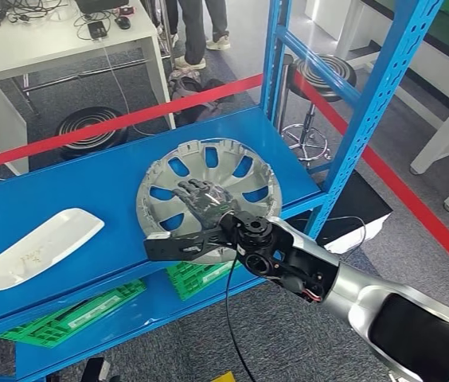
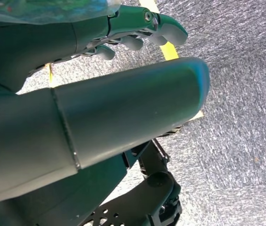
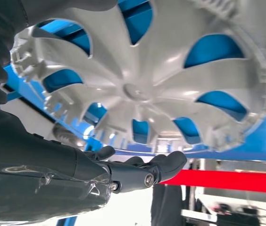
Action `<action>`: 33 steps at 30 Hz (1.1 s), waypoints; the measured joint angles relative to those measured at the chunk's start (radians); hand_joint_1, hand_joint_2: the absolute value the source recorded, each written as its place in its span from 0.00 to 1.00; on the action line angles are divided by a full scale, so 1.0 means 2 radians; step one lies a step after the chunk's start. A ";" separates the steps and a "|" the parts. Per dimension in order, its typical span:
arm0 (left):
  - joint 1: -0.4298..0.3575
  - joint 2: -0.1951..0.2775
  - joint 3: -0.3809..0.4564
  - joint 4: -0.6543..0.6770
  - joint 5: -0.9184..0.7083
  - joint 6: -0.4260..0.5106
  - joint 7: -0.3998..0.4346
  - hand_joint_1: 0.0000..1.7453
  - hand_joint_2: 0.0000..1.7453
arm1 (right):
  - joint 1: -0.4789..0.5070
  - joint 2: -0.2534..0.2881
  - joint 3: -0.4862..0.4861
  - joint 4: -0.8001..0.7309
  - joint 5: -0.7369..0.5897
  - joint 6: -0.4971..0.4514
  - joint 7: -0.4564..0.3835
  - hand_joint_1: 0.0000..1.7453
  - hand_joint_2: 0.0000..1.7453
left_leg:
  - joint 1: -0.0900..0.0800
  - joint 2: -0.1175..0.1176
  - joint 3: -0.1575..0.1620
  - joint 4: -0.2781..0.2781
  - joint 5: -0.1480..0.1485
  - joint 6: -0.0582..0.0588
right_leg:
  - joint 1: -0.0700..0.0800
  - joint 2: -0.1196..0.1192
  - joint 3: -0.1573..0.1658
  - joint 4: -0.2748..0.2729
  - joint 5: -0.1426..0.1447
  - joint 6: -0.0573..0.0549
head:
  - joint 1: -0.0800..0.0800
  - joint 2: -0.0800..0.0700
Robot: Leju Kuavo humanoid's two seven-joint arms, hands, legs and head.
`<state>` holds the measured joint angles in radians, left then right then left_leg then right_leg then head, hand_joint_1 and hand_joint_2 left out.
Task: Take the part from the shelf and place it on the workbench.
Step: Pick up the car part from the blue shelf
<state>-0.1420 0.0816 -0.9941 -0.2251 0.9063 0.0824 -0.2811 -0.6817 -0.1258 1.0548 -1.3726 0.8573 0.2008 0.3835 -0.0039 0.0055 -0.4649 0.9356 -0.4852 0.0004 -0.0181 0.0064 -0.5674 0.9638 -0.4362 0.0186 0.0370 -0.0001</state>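
A silver wheel cover (image 1: 252, 171) with several cut-out spokes lies flat on the blue shelf (image 1: 90, 183), near its right end. My right hand (image 1: 201, 200) reaches in from the right and hovers over the cover's middle with its fingers spread and nothing in them. The right wrist view shows the wheel cover (image 3: 138, 89) close up, with my dark fingers (image 3: 135, 172) stretched out alongside it and a gap between. My left hand (image 2: 124, 108) hangs over grey carpet, empty, fingers loosely extended.
A long white moulded part (image 1: 36, 247) lies at the shelf's left end. Blue uprights (image 1: 384, 87) frame the right side. Green crates (image 1: 72, 314) sit on the lower level. Red barrier tape (image 1: 114, 123), a white table (image 1: 60, 40), a stool (image 1: 324, 76) and a person's legs (image 1: 195, 32) lie beyond.
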 joint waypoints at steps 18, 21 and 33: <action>-0.001 -0.001 0.000 0.000 0.001 -0.002 0.000 0.00 0.00 | -0.002 0.009 0.006 0.003 -0.011 -0.002 -0.001 0.00 1.00 | 0.005 0.002 -0.005 0.000 0.009 0.012 | 0.000 -0.001 -0.008 0.012 -0.008 0.012 | 0.002 0.000; -0.002 -0.002 0.000 0.000 0.001 -0.002 0.000 0.00 0.00 | -0.002 0.009 0.006 0.004 -0.012 -0.002 0.001 0.00 1.00 | 0.006 0.004 -0.007 -0.003 0.013 0.015 | -0.001 -0.001 -0.044 0.101 -0.055 0.015 | 0.009 0.000; -0.004 -0.003 0.000 0.000 0.000 -0.004 0.000 0.00 0.00 | 0.001 0.009 0.009 0.007 -0.013 -0.005 0.005 0.00 1.00 | 0.009 0.003 -0.029 0.029 -0.004 -0.010 | -0.002 -0.001 -0.006 0.011 -0.005 -0.003 | 0.010 0.000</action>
<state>-0.1493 0.0760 -0.9941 -0.2247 0.9064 0.0749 -0.2804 -0.6806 -0.1072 1.0719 -1.3577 0.8316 0.1903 0.3933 0.0133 0.0105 -0.5235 0.9931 -0.4929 -0.0199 -0.0221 0.0044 -0.5799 0.9866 -0.4452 0.0127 0.0560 -0.0002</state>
